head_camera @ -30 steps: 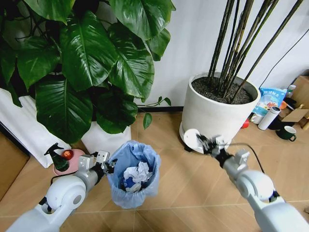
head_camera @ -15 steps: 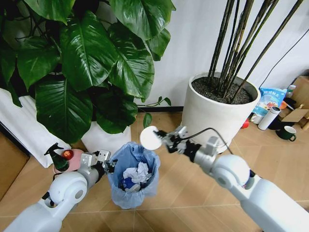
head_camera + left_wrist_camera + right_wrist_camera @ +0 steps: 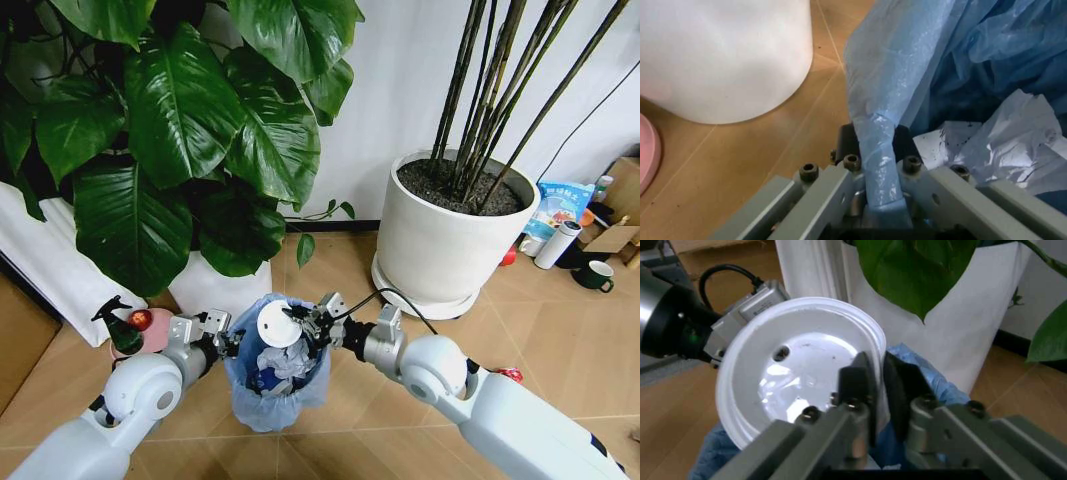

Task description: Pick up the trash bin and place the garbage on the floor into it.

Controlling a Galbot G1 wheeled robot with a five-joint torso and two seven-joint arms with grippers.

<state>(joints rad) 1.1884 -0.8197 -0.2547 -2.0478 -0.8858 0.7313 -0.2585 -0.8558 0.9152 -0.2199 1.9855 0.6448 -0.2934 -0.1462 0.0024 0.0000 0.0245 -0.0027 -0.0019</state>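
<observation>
A white round disc [image 3: 274,324], pinched by its edge between the fingers of the right gripper [image 3: 305,327], hangs over the open mouth of the trash bin [image 3: 277,392], which the left gripper [image 3: 228,343] holds by its rim, fingers clamped on a fold of the light-blue bag [image 3: 880,150]. Crumpled white paper [image 3: 288,360] already lies inside; a crushed red piece [image 3: 510,375] remains on the herringbone floor [image 3: 400,420] beside the right arm, near the large white plant pot [image 3: 450,240]. The disc stands tilted, almost on edge, and the release would go best with it centred above the opening and brought low, so that it drops inside instead of glancing off the rim, the bin kept steady and level meanwhile.
</observation>
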